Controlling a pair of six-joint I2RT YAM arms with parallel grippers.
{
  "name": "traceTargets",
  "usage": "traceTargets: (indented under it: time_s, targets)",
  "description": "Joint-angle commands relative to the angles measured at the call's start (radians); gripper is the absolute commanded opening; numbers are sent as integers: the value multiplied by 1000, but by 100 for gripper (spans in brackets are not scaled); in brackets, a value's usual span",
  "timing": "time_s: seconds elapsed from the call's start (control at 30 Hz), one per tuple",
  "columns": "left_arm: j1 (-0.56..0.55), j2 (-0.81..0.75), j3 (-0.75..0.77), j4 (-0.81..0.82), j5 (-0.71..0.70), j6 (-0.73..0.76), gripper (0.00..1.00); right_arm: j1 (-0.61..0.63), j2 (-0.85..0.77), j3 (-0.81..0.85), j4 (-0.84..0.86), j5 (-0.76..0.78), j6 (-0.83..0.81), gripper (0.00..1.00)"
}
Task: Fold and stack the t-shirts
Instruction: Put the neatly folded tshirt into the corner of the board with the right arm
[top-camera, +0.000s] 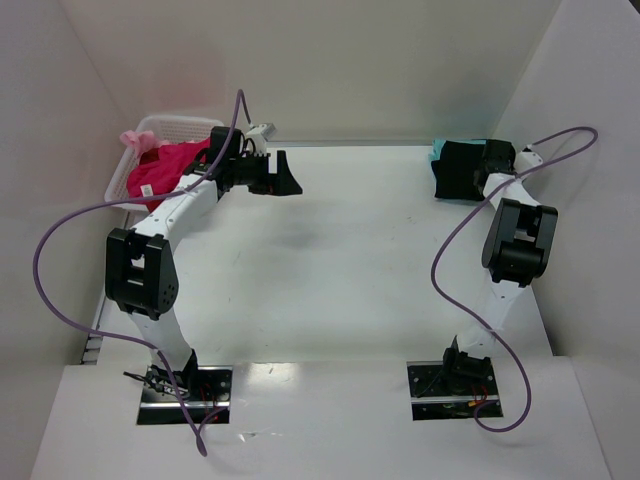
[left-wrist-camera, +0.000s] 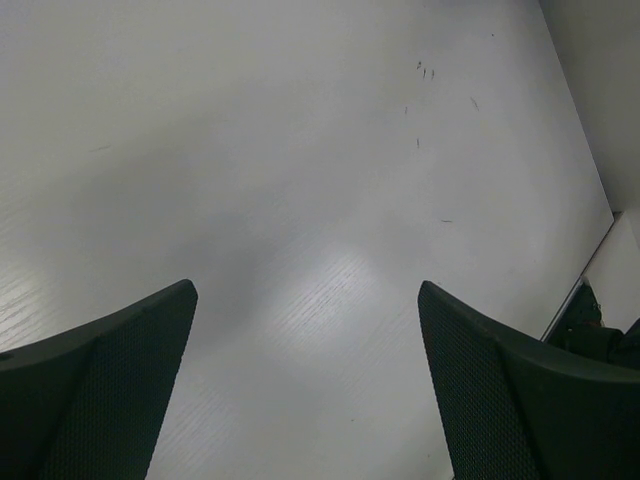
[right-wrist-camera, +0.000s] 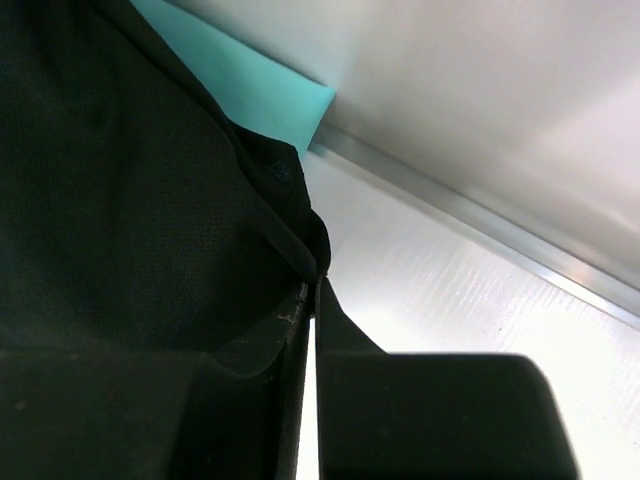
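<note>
The black t-shirt (top-camera: 460, 172) lies folded on the teal t-shirt (top-camera: 437, 152) at the far right of the table. In the right wrist view the black cloth (right-wrist-camera: 130, 190) fills the left, with teal cloth (right-wrist-camera: 250, 85) behind it. My right gripper (right-wrist-camera: 318, 278) is shut, pinching the black shirt's edge at its fingertips; it shows in the top view (top-camera: 492, 160) too. The magenta-pink t-shirt (top-camera: 160, 170) sits bunched in the basket. My left gripper (top-camera: 288, 180) is open and empty above bare table, just right of the basket, as the left wrist view (left-wrist-camera: 305, 295) shows.
A white lattice basket (top-camera: 172, 121) stands at the far left against the wall. White walls enclose the table on the left, back and right. Purple cables loop off both arms.
</note>
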Motion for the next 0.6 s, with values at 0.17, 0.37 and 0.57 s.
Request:
traceTargets:
  time_s: [0.17,0.37,0.57]
  targets:
    - [6,13,40,52,22,-16,99,-25,10,89,43,47,-21,64]
    - [6,4,31,52,22,-25,99,-25,-59,37,103,-126,-51,90]
    - [6,-16,31,52,22,-25,99,71,-82,81,130,-228,-133,100]
